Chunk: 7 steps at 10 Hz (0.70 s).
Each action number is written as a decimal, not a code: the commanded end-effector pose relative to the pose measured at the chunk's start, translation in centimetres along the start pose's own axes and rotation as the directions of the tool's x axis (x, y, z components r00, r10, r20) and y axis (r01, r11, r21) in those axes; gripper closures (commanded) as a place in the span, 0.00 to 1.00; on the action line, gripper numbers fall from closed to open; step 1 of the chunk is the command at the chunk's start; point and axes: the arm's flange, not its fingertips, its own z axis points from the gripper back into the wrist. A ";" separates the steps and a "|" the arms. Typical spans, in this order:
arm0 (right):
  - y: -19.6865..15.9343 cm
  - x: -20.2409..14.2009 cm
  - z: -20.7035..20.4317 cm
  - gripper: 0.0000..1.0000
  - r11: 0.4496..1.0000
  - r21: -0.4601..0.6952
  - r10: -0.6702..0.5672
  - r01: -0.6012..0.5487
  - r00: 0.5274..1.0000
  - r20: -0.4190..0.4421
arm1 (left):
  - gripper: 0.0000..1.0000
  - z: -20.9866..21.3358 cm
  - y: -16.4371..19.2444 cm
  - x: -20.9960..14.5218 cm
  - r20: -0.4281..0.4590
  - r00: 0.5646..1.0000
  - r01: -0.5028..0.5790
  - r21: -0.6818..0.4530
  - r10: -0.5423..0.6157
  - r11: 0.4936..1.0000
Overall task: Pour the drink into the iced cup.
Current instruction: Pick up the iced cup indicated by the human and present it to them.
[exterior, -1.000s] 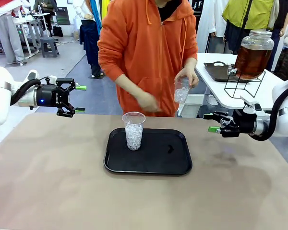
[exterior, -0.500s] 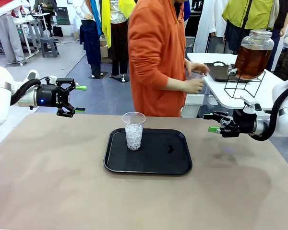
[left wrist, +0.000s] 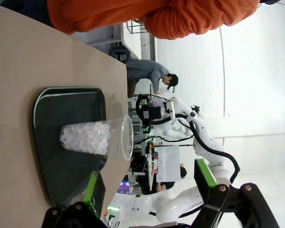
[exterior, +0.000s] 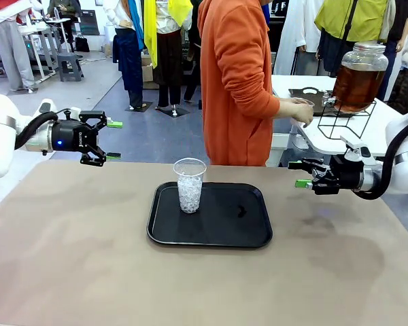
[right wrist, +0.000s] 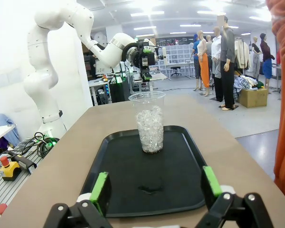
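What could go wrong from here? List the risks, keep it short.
1. The iced cup stands free, tall and narrow, on the tray; a careless pour or nudge might tip it.
2. The left claw and right claw hang open on either side of the tray; the person, facing the jar, may reach between them.

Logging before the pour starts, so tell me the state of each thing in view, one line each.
iced cup, upright on the tray, ice inside, no drink yet.
tray, flat on the table, bearing the cup.
jar, lid on, on its wire stand, mostly full of amber drink.
left gripper, open, empty.
right gripper, open, empty.
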 end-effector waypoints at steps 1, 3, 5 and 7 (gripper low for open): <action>-0.1 0.3 -0.2 0.00 1.000 0.000 -0.003 0.003 1.000 0.004 | 0.00 0.0 -0.1 0.0 0.006 1.000 0.010 -0.004 -0.010 1.000; -0.1 0.3 -0.2 0.00 1.000 0.000 -0.003 0.003 1.000 0.004 | 0.00 0.0 -0.1 0.0 0.006 1.000 0.010 -0.004 -0.010 1.000; -0.1 0.3 -0.2 0.00 1.000 0.000 -0.003 0.003 1.000 0.004 | 0.00 0.0 -0.1 0.0 0.006 1.000 0.010 -0.004 -0.010 1.000; -0.1 0.3 -0.2 0.00 1.000 0.000 -0.003 0.003 1.000 0.004 | 0.00 0.0 -0.1 0.0 0.006 1.000 0.010 -0.004 -0.010 1.000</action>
